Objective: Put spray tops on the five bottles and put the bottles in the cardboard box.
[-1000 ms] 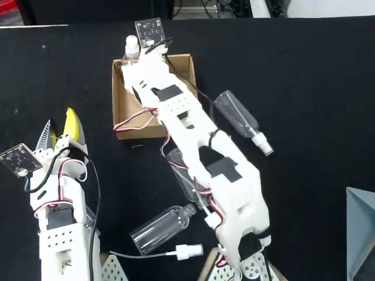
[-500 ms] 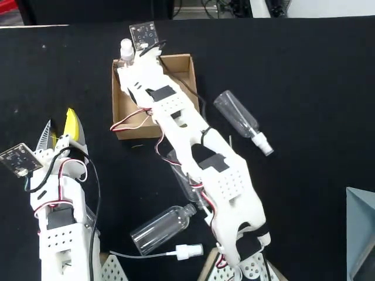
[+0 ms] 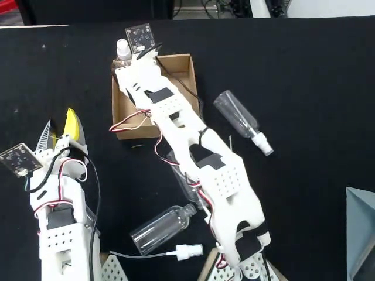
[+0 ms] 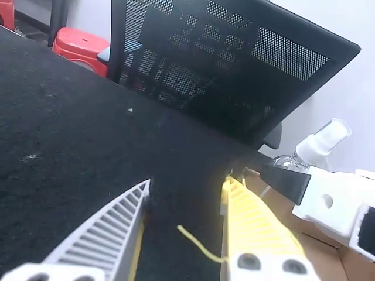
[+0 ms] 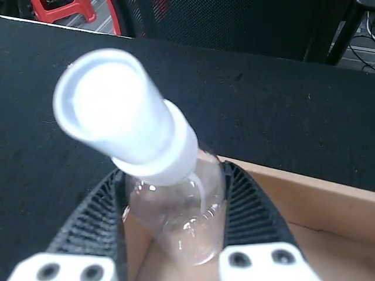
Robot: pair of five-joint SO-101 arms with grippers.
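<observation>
My right gripper [image 3: 125,57] is shut on a clear bottle [image 3: 122,51] with a white spray top [image 5: 117,111], held at the far left corner of the cardboard box [image 3: 183,61]. In the right wrist view the bottle [image 5: 173,216] sits tilted between the black fingers [image 5: 96,225], above the box rim [image 5: 304,196]. A capped bottle [image 3: 237,120] lies on the table to the right of the box. An uncapped bottle [image 3: 161,228] and a loose spray top [image 3: 188,252] lie near the front. Another bottle [image 3: 180,171] lies partly under the right arm. My left gripper [image 3: 60,127] [image 4: 187,184] stands open at the front left, holding nothing.
The table is covered in black cloth [image 3: 304,76]. A grey-blue object [image 3: 360,234] sits at the front right edge. A mesh chair back [image 4: 234,64] stands beyond the table. The right arm [image 3: 199,158] stretches diagonally across the middle.
The right arm has swung slightly left, carrying the capped bottle toward the box's far left corner. The left arm has not moved.
</observation>
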